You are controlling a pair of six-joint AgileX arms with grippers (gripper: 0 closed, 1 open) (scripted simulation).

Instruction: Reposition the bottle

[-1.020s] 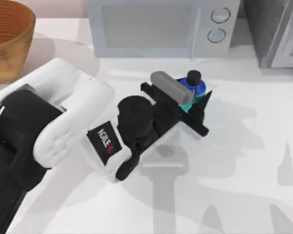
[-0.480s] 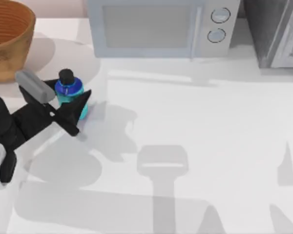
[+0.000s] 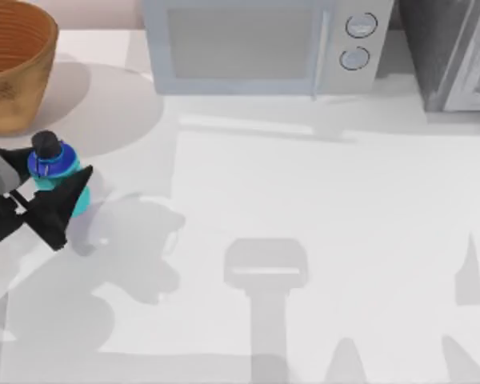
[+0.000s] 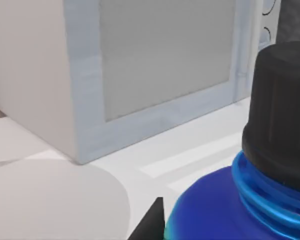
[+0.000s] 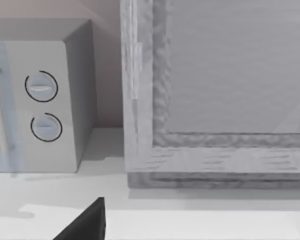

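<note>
The bottle (image 3: 54, 172) stands upright at the far left of the table (image 3: 304, 240), its black cap on top and its cyan body partly hidden by dark fingers. It sits just in front of the wicker basket (image 3: 12, 60) and well to the left of the microwave (image 3: 260, 44). The left gripper (image 3: 40, 192) reaches in from the table's left edge with its jaws closed around the bottle's body, one black fingertip (image 3: 64, 204) pressed against the bottle's near right side. In the left wrist view the bottle's blue shoulder and cap (image 4: 282, 115) loom close, with the microwave door (image 4: 165, 55) behind them. The right gripper sits off to the right; a dark finger (image 5: 85, 222) of it shows in the right wrist view, though I cannot tell how far its jaws are open. That view faces the microwave's two dials (image 5: 42, 107) and a grey cabinet (image 5: 225, 90) beside it.
</note>
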